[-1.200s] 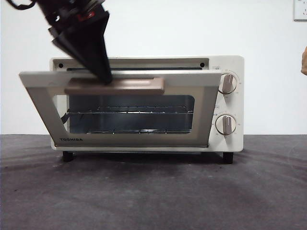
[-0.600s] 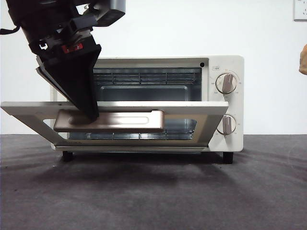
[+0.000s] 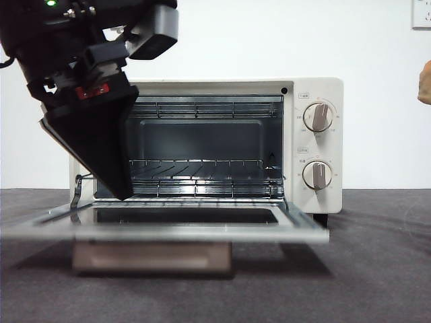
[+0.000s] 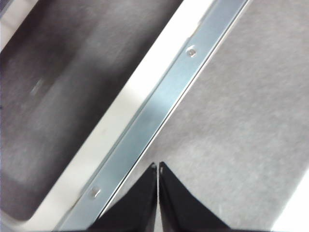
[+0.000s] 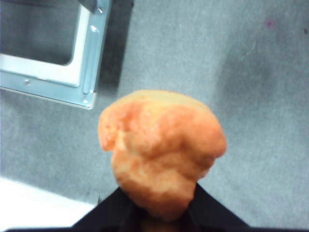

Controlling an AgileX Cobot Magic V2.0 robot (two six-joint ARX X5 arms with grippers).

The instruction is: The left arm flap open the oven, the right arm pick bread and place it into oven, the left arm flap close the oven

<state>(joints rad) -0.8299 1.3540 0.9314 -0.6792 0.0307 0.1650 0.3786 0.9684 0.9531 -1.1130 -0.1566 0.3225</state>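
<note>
The cream-white oven (image 3: 322, 145) stands in the middle of the dark table with its door (image 3: 168, 233) folded down flat and the beige handle (image 3: 151, 257) under the door's front edge. My left gripper (image 3: 120, 194) is shut and empty, its tips just above the door's left side; the left wrist view shows the jaws (image 4: 158, 167) closed together over the door's metal edge strip (image 4: 159, 101). My right gripper (image 5: 157, 215) is shut on the golden-orange bread (image 5: 161, 150), held above the table off the door's corner (image 5: 72, 82). The bread's edge (image 3: 425, 82) shows at the far right.
Wire racks (image 3: 202, 178) sit inside the open oven cavity. Two round knobs (image 3: 319, 116) (image 3: 316, 175) are on the oven's right panel. A white wall is behind, and dark grey tabletop (image 3: 363, 282) lies in front and to the right.
The door has swung down from half open to fully flat, with the left gripper following it downward. The oven cavity now shows fully.
</note>
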